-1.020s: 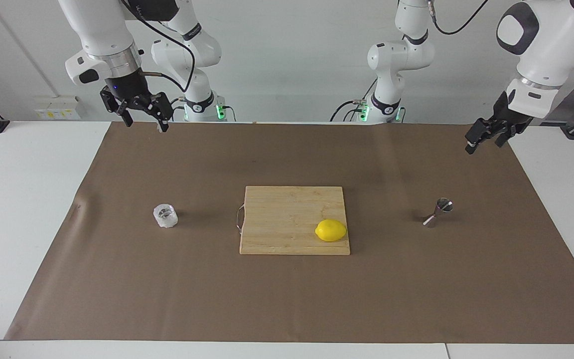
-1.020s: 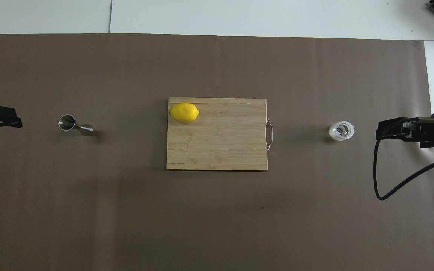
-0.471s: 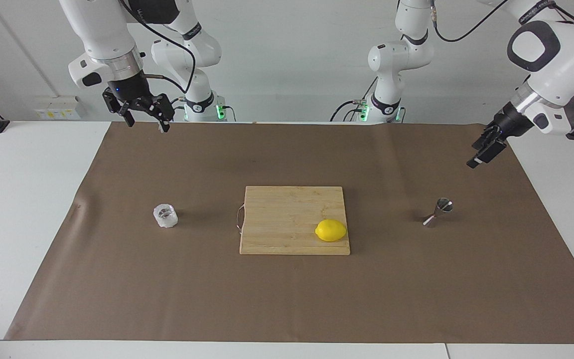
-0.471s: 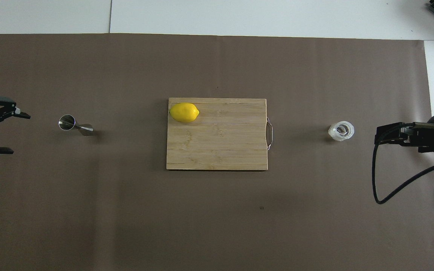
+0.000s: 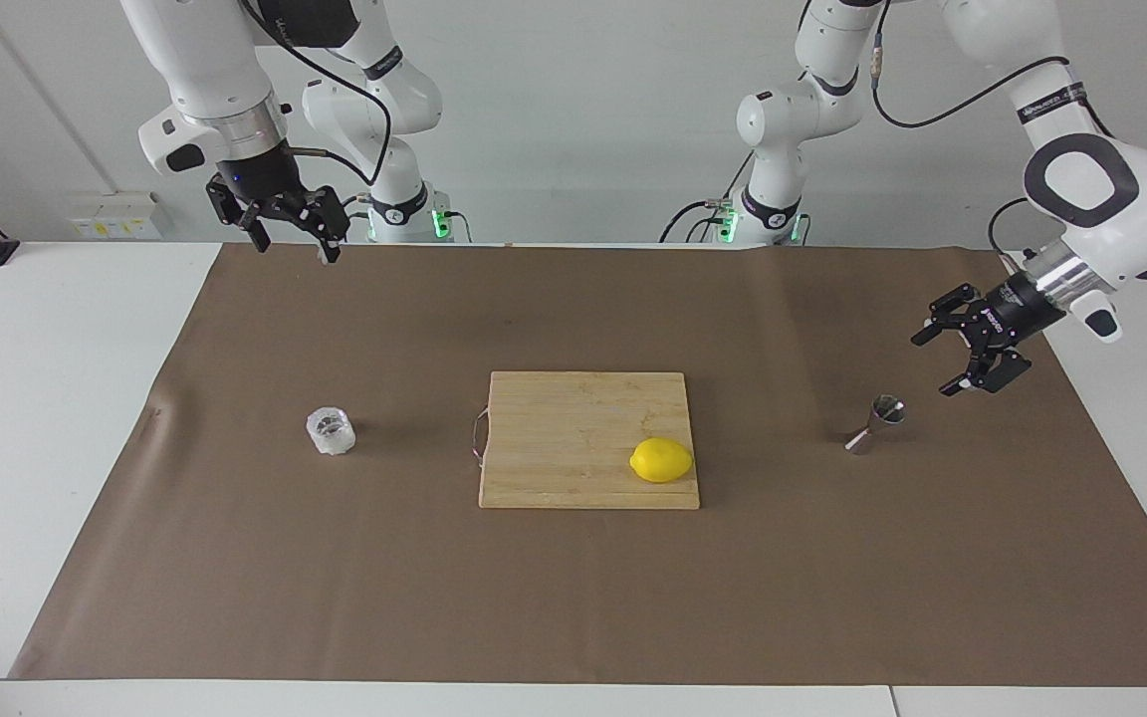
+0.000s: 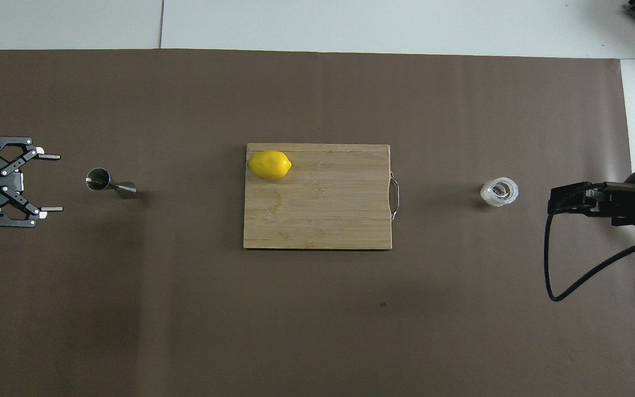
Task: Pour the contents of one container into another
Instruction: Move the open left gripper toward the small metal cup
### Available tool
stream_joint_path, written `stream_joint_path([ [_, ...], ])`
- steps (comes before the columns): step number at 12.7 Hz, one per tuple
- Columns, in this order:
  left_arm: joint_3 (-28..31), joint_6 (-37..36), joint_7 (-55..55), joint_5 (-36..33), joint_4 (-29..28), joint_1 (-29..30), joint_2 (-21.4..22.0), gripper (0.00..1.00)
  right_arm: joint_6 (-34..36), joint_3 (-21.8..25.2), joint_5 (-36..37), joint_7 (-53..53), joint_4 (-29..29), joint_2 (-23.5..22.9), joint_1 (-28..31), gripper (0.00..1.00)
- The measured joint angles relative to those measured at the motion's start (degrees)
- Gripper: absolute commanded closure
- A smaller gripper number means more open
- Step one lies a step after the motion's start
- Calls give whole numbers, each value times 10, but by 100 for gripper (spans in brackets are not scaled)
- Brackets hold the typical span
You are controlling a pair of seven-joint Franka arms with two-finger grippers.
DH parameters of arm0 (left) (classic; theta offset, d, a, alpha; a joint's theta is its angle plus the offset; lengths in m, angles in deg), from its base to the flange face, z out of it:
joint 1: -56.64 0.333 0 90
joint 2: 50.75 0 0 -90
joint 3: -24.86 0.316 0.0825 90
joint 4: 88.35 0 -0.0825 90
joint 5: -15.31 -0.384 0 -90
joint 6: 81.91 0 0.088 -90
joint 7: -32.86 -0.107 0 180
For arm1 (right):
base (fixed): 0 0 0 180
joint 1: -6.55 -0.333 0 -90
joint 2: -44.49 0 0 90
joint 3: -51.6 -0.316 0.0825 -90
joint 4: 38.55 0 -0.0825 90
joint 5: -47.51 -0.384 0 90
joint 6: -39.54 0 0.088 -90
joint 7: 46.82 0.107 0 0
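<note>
The glass tumbler (image 5: 331, 432) is standing toward the counter's right-arm end, the cutting board (image 5: 573, 418) and lemon (image 5: 661, 460) lying between it and the steel jigger (image 5: 873, 425). Left end effector (image 5: 950, 358) is hovering, fingers apart, beside the jigger; right end effector (image 5: 292, 235), fingers apart, is hanging over the counter's right-arm end.

My left gripper (image 5: 944, 360): fingers spread, low over the mat's left-arm end. Right gripper (image 5: 293, 239): open (raised), near the right-arm end.

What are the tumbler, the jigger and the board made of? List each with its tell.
Tumbler: clear glass, by its look; whitish, see-through, faceted walls.
Jigger: polished steel, probably; shiny grey hourglass with bright glints.
Cutting board: pale wood, maybe bamboo; matte, with lengthwise strips and grain, and a thin wire handle at one end.
</note>
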Motion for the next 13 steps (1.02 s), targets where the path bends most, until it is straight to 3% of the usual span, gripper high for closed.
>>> stream_joint_path([
  [7, 1, 88, 1, 229, -93, 37, -44, 0, -1, 0, 0, 0, -6, 2, 0, 0],
  [13, -11, 121, -12, 293, -116, 22, -44, 0, -2, 0, 0, 0, -15, 8, -2, 0],
])
